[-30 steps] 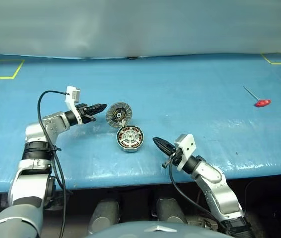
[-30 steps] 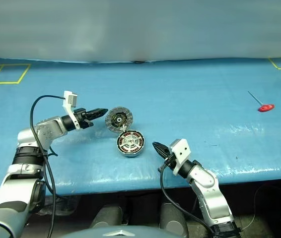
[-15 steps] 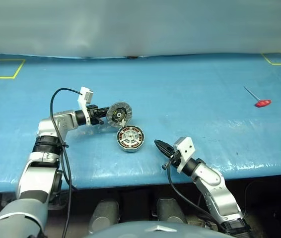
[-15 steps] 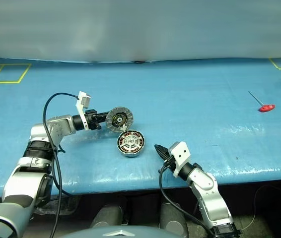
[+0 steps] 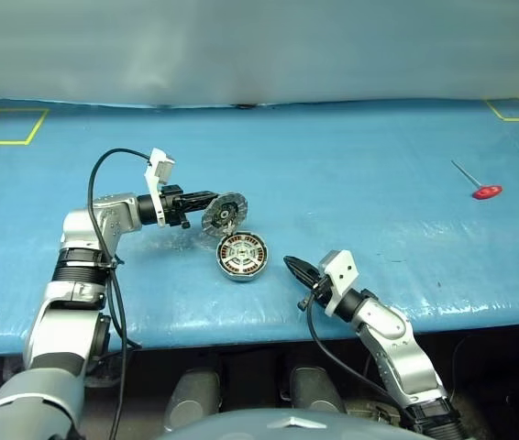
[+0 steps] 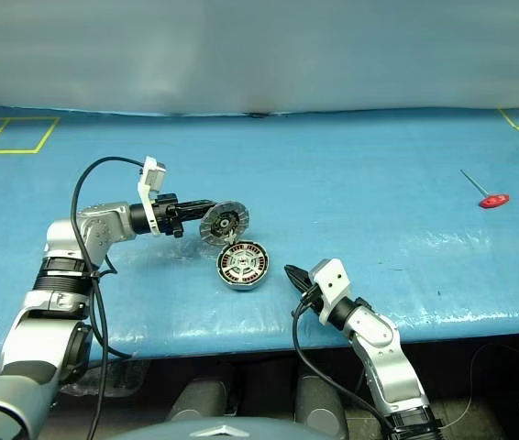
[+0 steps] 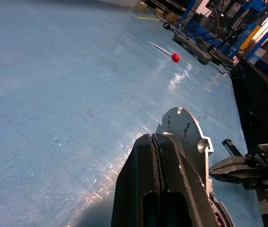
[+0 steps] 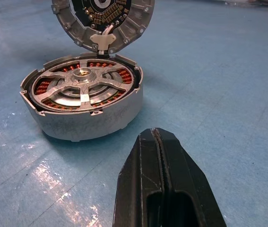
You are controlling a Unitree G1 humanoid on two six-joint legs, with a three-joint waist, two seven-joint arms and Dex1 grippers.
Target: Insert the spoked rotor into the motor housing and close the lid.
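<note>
Your landmark is the motor housing (image 5: pixel 241 255), sitting flat on the blue surface (image 5: pixel 351 174) with its copper coils showing around the rim. The spoked rotor (image 8: pixel 83 81) already lies inside it, silver spokes and hub facing up. The lid (image 5: pixel 224 214) stands tilted on edge just behind the housing, its lower rim touching the housing's far edge and its dark inner face turned toward the housing. Your left claw (image 5: pixel 206 196) comes in from the housing's left and rests against the lid's upper left edge, fingers pressed together with nothing between them; in the left wrist view the lid's plain silver back (image 7: pixel 183 137) lies just past the fingertips. Your right claw (image 5: pixel 294 267) hovers near the housing's right side, apart from it, clenched and empty, pointing toward the housing. A red-handled tool (image 5: pixel 484 191) lies well off to the housing's far right.
</note>
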